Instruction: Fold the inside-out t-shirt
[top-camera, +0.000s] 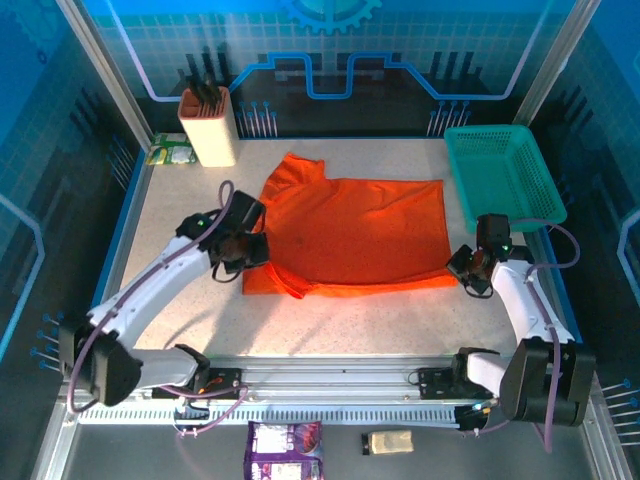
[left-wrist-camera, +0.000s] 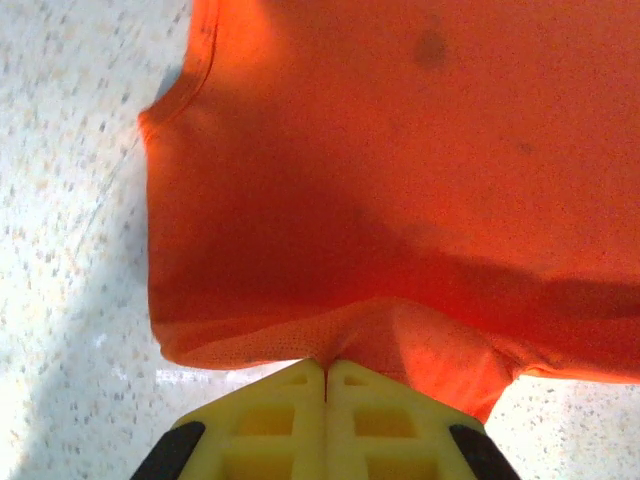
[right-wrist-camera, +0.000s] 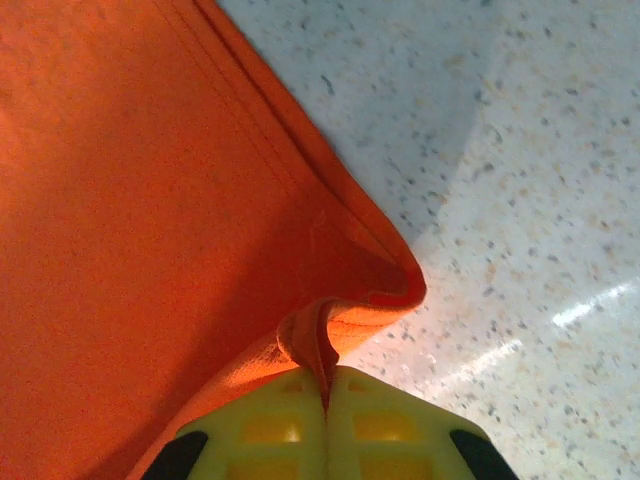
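Orange-red cloth, the inside-out t-shirt (top-camera: 350, 235) lies mostly flat on the speckled tabletop (top-camera: 350, 325). The left hand (top-camera: 252, 250) pinches its left edge, and the right hand (top-camera: 465, 270) pinches its near right corner, near the teal basket (top-camera: 505, 175).

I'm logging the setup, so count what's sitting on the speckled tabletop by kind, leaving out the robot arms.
orange-red t-shirt: 1
teal mesh basket: 1
cream tool holder: 1
small green packet: 1
Total: 4
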